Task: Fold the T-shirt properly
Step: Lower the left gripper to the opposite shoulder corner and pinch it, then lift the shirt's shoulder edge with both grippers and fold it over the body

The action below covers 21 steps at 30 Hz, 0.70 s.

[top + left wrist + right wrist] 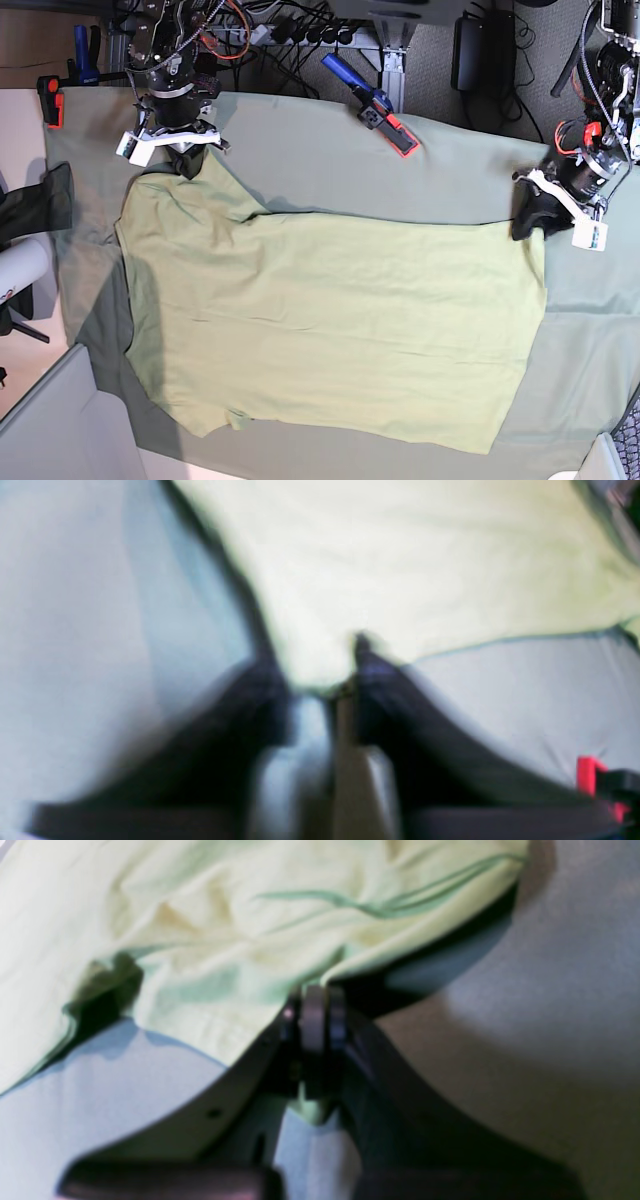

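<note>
While spread flat on the grey-green cloth-covered tabletop (300, 150), the pale lime short-sleeved cotton T-shirt (330, 320) is gripped at two far corners. At base-view left, the right pincer (315, 1012) is clamped on bunched fabric; at right, the left pincer (320, 680) is closed on the hem corner. A thin pinch could slip if the lift is uneven, skewing the fold.

This looks like a robotics lab or a test workshop. A worktop (300, 150) is covered with a dull grey-green cloth (590, 330), which is fixed at the far edge with a blue and red clamp (375, 105) and at the corner with another red clamp (48, 100). Behind the worktop are bundles of loose cables (270, 25), metal stand legs (385, 45) and grey carpet floor (430, 60). Two robot arms stand at the far corners.
</note>
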Tool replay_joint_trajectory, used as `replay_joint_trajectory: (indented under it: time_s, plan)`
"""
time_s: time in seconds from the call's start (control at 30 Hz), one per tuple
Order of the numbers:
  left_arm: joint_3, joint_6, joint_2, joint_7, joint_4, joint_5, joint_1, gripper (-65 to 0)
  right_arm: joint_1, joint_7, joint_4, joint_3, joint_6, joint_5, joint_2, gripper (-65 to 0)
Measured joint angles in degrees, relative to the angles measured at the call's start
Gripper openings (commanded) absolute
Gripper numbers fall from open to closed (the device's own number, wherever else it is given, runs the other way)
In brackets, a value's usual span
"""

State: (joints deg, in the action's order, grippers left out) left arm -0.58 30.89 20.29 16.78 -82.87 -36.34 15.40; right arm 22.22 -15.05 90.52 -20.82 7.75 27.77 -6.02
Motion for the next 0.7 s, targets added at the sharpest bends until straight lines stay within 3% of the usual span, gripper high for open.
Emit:
replay_joint_trajectory:
  time_s: [0.13, 0.2, 0.23, 0.33, 0.43, 0.7]
  plan:
    - [-0.20, 1.33, 0.07, -0.09, 0.00, 1.73, -0.09, -65.0, -0.04, -0.26, 0.00, 0.00, 1.97, -0.39, 0.00, -65.0]
    - [-1.16, 6.93, 0.37, 0.85, 0.13, 1.92, -0.02, -65.0, 0.00, -2.21, 0.50, -0.33, 2.38, -0.39, -0.02, -65.0]
    - [-1.88, 7.98, 0.52, 1.16, 0.17, 0.90, 0.15, -65.0, 0.00, -3.96, 0.96, -0.83, 2.75, -0.37, 0.00, -65.0]
    - [-4.39, 7.98, 1.33, 1.97, 0.07, -4.04, 0.87, -65.0, 1.33, -7.52, 2.91, -3.08, 4.07, 1.07, 0.00, -65.0]
    - [-6.47, 7.93, 2.43, 5.01, -2.05, -5.42, 2.99, -65.0, 4.81, -8.70, 6.36, -5.35, 5.81, 3.76, 0.22, -65.0]
    - [-6.58, 7.98, 2.60, 5.73, -11.21, -6.78, 6.82, -65.0, 9.55, -10.12, 13.90, -8.98, 6.29, 5.84, -0.46, -65.0]
